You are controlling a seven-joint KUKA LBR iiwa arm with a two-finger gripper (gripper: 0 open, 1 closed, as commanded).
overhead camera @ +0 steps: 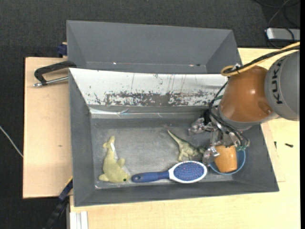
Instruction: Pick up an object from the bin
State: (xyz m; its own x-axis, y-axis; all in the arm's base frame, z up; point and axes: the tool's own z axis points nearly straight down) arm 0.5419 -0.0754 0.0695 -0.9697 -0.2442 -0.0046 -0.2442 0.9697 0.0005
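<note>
Currently, gripper (220, 140): low at the right of the bin (78, 166), over an orange cup (226, 160); whether open or closed cannot be told.
Cup's place: front right corner.
Beside it: tan dinosaur (183, 148), blue brush (186, 171).
Far left: yellow plush (113, 168).

We see a small orange rounded thing (226, 160) in the near right corner of the bin (80, 147), with a thin blue ring (243, 159) curving round its right side. Just left of it lies a pale yellow-green toy dinosaur (183, 148), its long thin tail pointing towards the bin's middle.
</note>
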